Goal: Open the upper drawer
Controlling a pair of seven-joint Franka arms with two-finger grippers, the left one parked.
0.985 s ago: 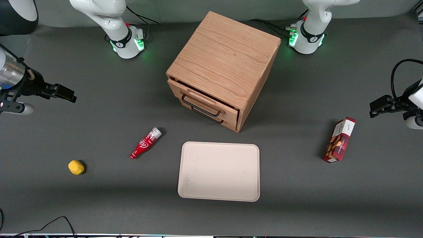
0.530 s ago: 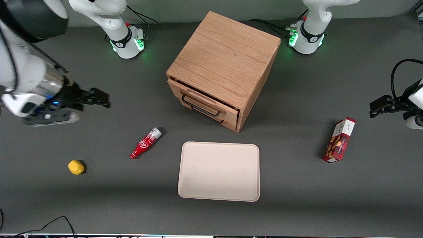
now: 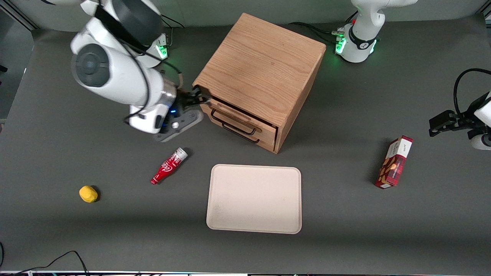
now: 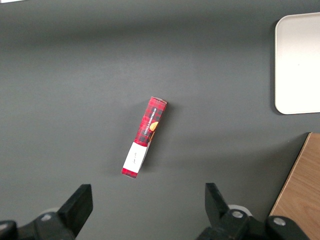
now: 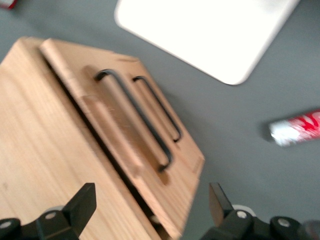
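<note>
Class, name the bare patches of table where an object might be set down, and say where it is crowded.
Bare: between the tray and biscuit box; between the lemon and tray. Crowded: at the upper drawer, where the open gripper hangs by the cabinet corner, bottle nearby.

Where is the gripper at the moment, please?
In the front view, the gripper is at the corner of the wooden cabinet nearest the working arm, level with the upper drawer, with the red bottle nearer the camera. Its fingers are open.
</note>
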